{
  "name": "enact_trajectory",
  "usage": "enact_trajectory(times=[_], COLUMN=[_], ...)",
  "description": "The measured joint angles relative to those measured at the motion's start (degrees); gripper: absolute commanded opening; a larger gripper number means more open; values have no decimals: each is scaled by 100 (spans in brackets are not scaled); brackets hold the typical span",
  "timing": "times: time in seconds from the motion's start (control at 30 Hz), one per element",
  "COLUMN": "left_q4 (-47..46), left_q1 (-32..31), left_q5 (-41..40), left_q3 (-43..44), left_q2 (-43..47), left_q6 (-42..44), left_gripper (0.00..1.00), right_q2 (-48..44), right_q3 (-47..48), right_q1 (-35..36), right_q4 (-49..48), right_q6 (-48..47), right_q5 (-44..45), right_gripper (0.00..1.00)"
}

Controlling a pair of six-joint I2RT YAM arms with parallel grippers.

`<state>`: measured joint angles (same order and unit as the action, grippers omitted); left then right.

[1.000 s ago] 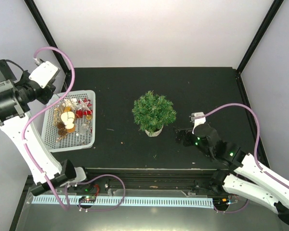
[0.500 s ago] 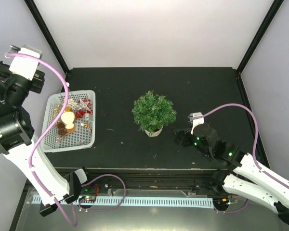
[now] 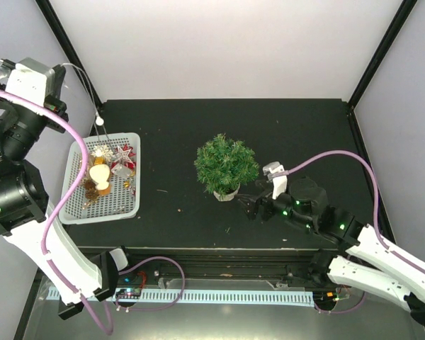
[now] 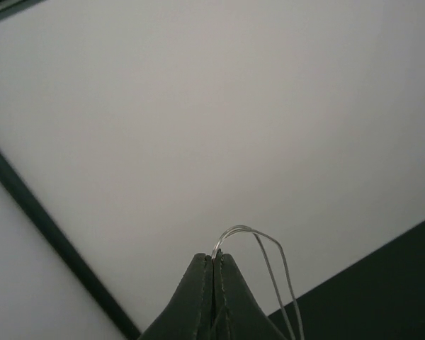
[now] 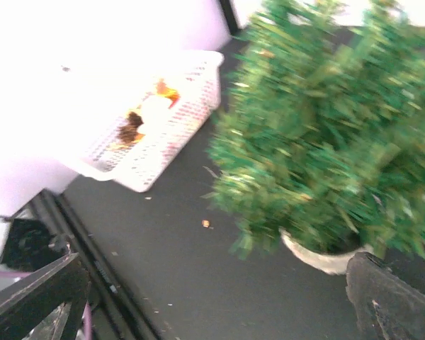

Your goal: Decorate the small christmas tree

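The small christmas tree (image 3: 226, 165) stands in its cream pot (image 3: 227, 193) at the table's middle. My left gripper (image 3: 59, 71) is high above the table's far left, shut on a thin clear thread loop (image 4: 249, 234). The thread (image 3: 85, 88) hangs down to a small white bead (image 3: 98, 120) above the white basket (image 3: 78, 210). My right gripper (image 3: 249, 206) is open, low on the table just right of the pot. In the right wrist view the blurred tree (image 5: 326, 127) and pot (image 5: 319, 256) fill the upper right, ahead of the spread jaws.
The basket holds several ornaments (image 3: 103, 172): stars, a pine cone, red and gold pieces. It also shows in the right wrist view (image 5: 156, 127). Black frame posts (image 3: 71, 49) rise at the table's back corners. The table's front edge (image 3: 219, 249) runs just below the right gripper.
My left arm has swung up and back from over the basket, lifting the thread out. My right gripper has moved left, closer to the tree's pot.
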<state>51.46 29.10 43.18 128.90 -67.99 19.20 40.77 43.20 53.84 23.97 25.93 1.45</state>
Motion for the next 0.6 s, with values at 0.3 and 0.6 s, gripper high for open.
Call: enact_trajectory(times=[0.3, 0.6], left_q4=[605, 1298], left_q1=[-1049, -2221], left_q5=[284, 11], left_q3=[-323, -1250], left_q2=[24, 391], left_q6=[-26, 446], left_gripper=[1, 2], right_q2=[662, 1792], right_q3=[1045, 1980], right_q1=[831, 1620], right_q4=[-184, -251], right_q6=[-562, -817], right_q5=[-251, 13], right_gripper=[99, 99])
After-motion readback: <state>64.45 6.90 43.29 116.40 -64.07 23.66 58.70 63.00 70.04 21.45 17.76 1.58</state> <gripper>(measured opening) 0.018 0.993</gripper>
